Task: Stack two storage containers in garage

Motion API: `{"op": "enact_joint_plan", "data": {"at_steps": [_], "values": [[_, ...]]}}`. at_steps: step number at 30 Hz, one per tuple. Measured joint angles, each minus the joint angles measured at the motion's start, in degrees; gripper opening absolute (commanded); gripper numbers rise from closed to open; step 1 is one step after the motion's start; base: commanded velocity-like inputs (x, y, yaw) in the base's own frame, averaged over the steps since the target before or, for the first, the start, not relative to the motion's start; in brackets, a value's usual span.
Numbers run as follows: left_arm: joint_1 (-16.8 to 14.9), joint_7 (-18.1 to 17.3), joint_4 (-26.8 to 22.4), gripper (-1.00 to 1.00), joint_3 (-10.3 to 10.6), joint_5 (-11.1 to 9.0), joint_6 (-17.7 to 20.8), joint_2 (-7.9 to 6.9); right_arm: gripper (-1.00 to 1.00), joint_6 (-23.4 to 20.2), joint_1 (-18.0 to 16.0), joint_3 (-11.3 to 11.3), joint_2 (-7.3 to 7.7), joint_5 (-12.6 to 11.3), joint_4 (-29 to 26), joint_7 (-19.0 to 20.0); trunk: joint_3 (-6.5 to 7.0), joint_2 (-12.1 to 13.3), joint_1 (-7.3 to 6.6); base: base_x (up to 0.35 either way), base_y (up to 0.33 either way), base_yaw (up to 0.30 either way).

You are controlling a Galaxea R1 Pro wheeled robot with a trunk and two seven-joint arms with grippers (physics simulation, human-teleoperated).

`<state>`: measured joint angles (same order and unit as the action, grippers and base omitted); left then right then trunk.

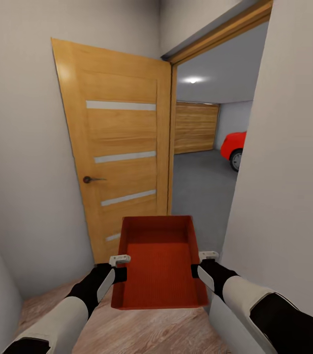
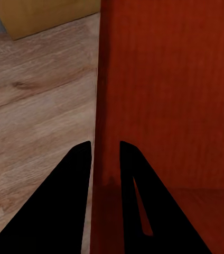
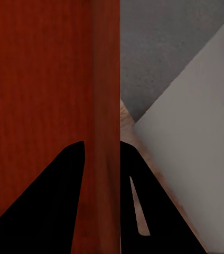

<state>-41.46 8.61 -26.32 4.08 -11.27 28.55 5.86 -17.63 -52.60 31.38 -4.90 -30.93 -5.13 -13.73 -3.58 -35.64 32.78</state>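
I hold one red-orange storage container (image 1: 159,265) level in front of me, open side up and empty. My left gripper (image 1: 118,268) is shut on its left wall (image 2: 108,106), one finger inside and one outside. On the opposite side my right gripper (image 1: 198,265) is shut on the right wall (image 3: 106,106) the same way. The container hangs above the light wood plank floor (image 1: 141,332), just before the doorway. Beyond the doorway lie the garage with its dark grey floor (image 1: 201,182) and part of a red car (image 1: 235,145).
A wooden door (image 1: 119,152) stands open against the left wall. A pale wall corner (image 1: 284,196) juts close on my right, narrowing the doorway. A wood-slat garage door (image 1: 196,127) closes the far end of the garage.
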Motion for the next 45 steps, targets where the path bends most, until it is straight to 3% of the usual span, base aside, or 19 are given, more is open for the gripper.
{"op": "enact_joint_plan", "data": {"at_steps": [10, 30, 45], "values": [[0.01, 0.06, -0.06, -1.0, 0.01, -0.05, 0.14, -0.01, -1.0, -0.01, 0.0, 0.03, 0.0, -0.09, 0.05, 0.06, 0.0, 0.0, -0.02, 0.074, 0.06, -0.08], [0.0, 0.08, -0.08, -1.0, 0.01, -0.01, 0.19, 0.0, -1.0, 0.02, 0.01, -0.03, -0.01, -0.07, 0.07, 0.09, 0.0, 0.0, -0.03, 0.236, 0.209, -0.003], [0.01, 0.17, -0.07, -1.0, 0.03, -0.06, 0.0, 0.04, -1.0, -0.02, -0.01, -0.2, 0.01, 0.27, -0.04, 0.0, 0.31, 0.0, 0.0, 0.073, 0.061, -0.215]]}}
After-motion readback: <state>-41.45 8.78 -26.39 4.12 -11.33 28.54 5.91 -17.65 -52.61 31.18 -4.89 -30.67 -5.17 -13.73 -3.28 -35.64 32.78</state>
